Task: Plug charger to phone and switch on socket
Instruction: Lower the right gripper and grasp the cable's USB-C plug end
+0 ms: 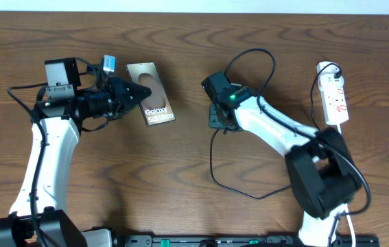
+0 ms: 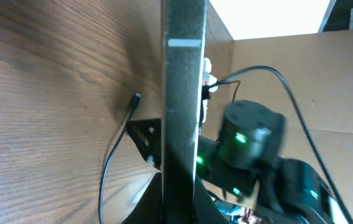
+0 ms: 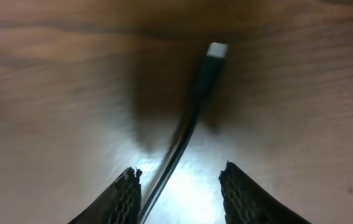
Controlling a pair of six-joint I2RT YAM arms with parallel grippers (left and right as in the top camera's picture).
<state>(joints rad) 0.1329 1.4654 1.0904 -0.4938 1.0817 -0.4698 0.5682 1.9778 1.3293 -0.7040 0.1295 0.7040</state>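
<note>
The phone (image 1: pixel 154 103) has a brown-bronze screen facing up, and my left gripper (image 1: pixel 134 92) is shut on its left edge. In the left wrist view the phone (image 2: pixel 182 93) shows edge-on as a dark bar between the jaws (image 2: pixel 179 208). The charger (image 1: pixel 212 165) is a thin black cable looping across the table. Its plug (image 3: pixel 216 50) lies on the wood ahead of my right gripper (image 3: pixel 179 177), which is open and straddles the cable low over the table. In the overhead view the right gripper (image 1: pixel 216 123) is right of the phone. The plug also shows in the left wrist view (image 2: pixel 137 97). The socket (image 1: pixel 335 99) lies at the far right.
The socket's white cord (image 1: pixel 348 206) runs down behind the right arm's base. A thicker black arm cable (image 1: pixel 263 58) arcs above the right arm. A beige floor lies beyond the table.
</note>
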